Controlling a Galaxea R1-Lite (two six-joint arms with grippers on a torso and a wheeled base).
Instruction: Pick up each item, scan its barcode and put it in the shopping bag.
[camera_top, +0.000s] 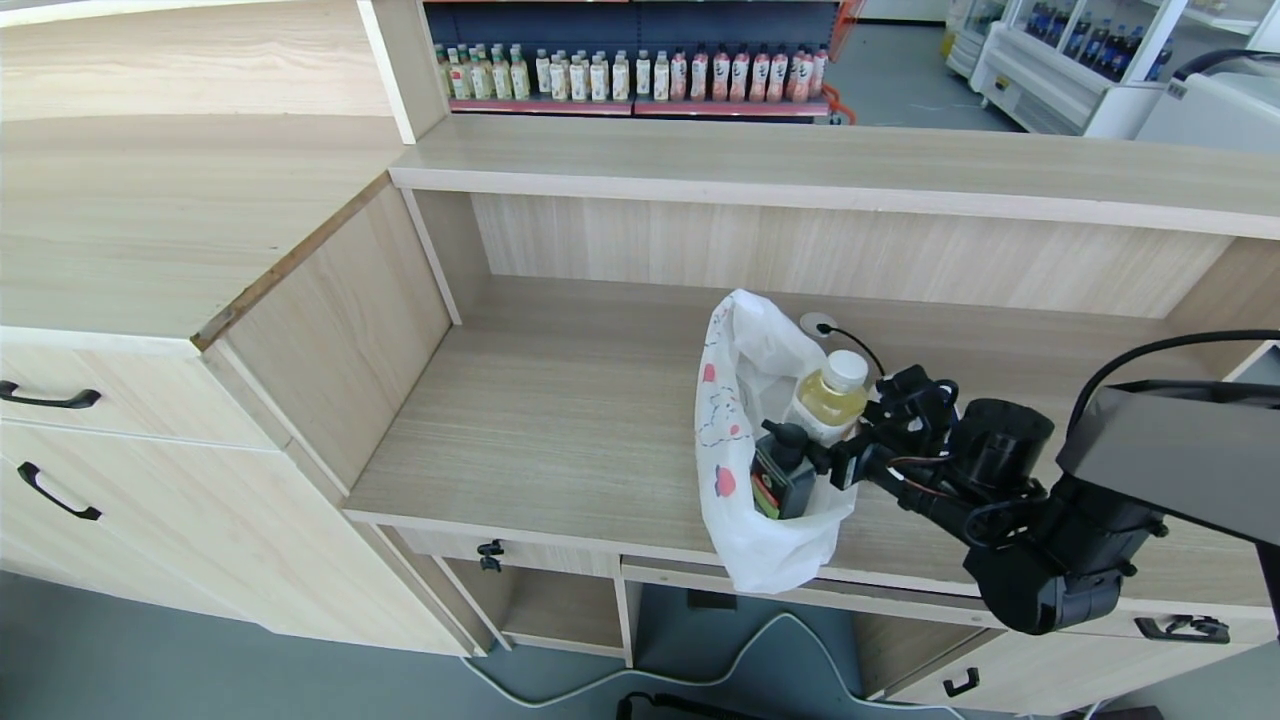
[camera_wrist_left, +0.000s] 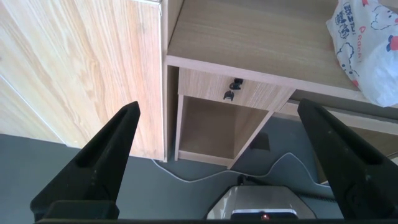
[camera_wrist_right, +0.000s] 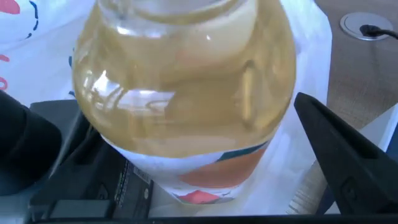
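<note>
A white printed shopping bag (camera_top: 740, 385) stands open on the wooden counter (camera_top: 560, 420) near its front edge. Inside it, a bottle (camera_top: 832, 398) of yellow drink with a white cap stands upright beside a dark item (camera_top: 783, 482) with a black top. My right gripper (camera_top: 862, 432) is at the bag's mouth, open, with the bottle (camera_wrist_right: 186, 93) between its fingers (camera_wrist_right: 339, 149). The dark item (camera_wrist_right: 93, 186) lies just beside the bottle. My left gripper (camera_wrist_left: 217, 118) hangs open and empty below the counter's front edge, left of the bag (camera_wrist_left: 370, 50).
A cable port (camera_top: 818, 323) with a black cable sits behind the bag. A tall side panel (camera_top: 340, 330) walls the counter's left, and a raised ledge (camera_top: 830, 170) runs along the back. Below are a lock (camera_wrist_left: 233, 87), an open cubby (camera_wrist_left: 211, 134) and drawers with handles (camera_top: 1180, 628).
</note>
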